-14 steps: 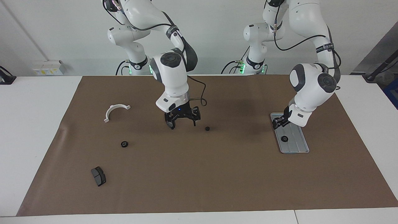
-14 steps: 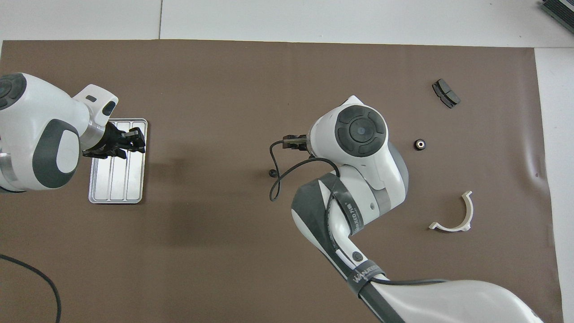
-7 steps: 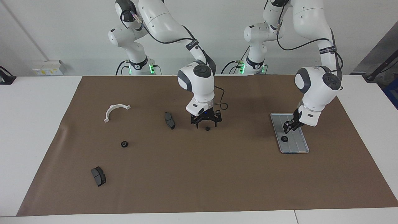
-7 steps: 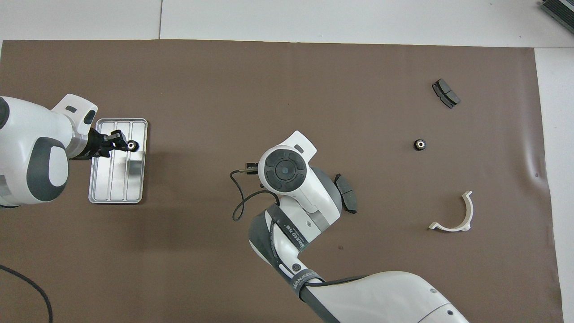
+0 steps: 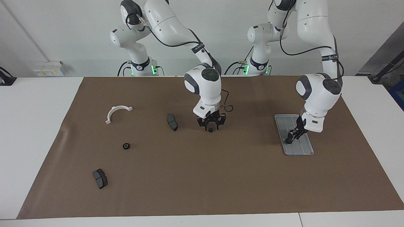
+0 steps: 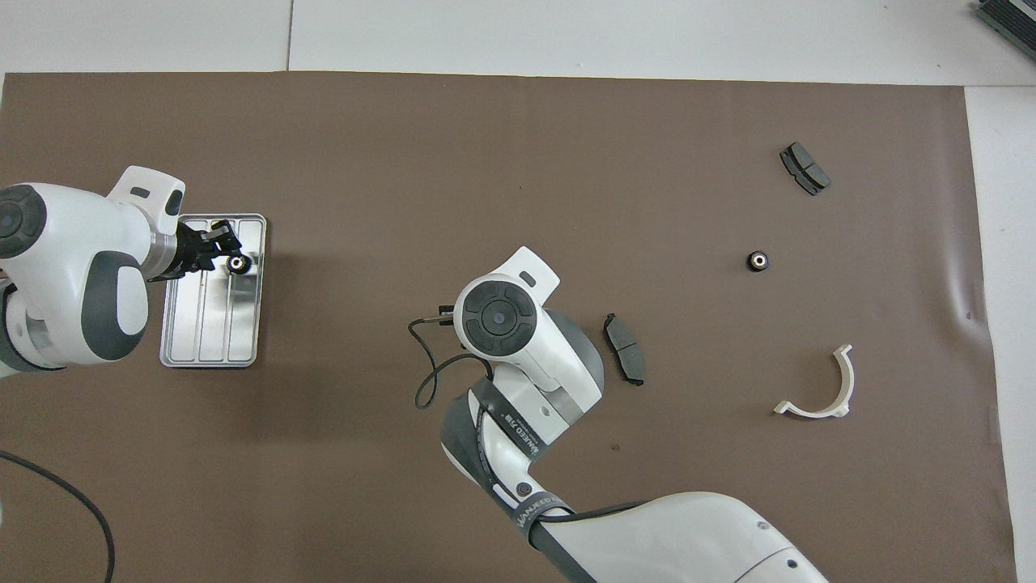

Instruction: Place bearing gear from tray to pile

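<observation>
Covering most of the white table [image 5: 38, 126], the brown mat [image 5: 202, 183] carries every item (clock read from the robots' end, twelve pointing away from them).

Left arm: the left gripper [image 5: 289, 139] is down on the tray [image 5: 303, 148], which lies at nine o'clock on the mat. Its tips are at the tray gear [image 6: 237, 262] in the farther half of the tray, in the groove nearest the mat's centre. Its jaws are part open; whether the gear is gripped cannot be told.

Right arm: the right gripper [image 5: 210, 126] is low over the centre gear [image 5: 210, 130] at mid-mat. Its jaws are part open; whether they are moving cannot be told.

White half-ring bracket [image 5: 115, 112] – four o'clock, near the mat's edge.

Two dark pads: one [image 5: 172, 122] just beside the right gripper at its three o'clock, the other [image 5: 100, 178] at two o'clock, well apart.

Outlying gear [image 5: 126, 146] – about three o'clock, between the bracket and the two o'clock pad, well apart from the centre gear.
</observation>
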Controlling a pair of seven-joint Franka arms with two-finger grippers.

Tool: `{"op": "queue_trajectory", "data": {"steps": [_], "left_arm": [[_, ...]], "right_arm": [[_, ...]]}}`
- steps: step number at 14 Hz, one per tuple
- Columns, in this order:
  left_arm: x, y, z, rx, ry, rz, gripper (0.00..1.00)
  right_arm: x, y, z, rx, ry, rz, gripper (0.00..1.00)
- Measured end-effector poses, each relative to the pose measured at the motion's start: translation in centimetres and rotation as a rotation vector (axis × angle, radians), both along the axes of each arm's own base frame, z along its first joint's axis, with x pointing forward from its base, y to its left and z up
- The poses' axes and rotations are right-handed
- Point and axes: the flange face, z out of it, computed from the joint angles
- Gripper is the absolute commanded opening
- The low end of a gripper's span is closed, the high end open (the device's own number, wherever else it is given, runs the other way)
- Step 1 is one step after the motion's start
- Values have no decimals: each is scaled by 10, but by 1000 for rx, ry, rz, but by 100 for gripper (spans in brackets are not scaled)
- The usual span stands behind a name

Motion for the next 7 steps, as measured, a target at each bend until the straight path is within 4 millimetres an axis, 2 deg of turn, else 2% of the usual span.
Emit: {"op": "queue_trajectory", "data": {"steps": [5, 6, 7], "left_arm": [[4, -3, -1, -9, -30, 44, 46], [4, -3, -2, -10, -30, 49, 46], [4, -4, -3, -11, -30, 54, 46]], "right_arm": [[-3, -2, -7, -10, 12, 0, 41], [-3, -2, -6, -10, 12, 0, 32], [-3, -2, -6, -10, 12, 0, 14]]}}
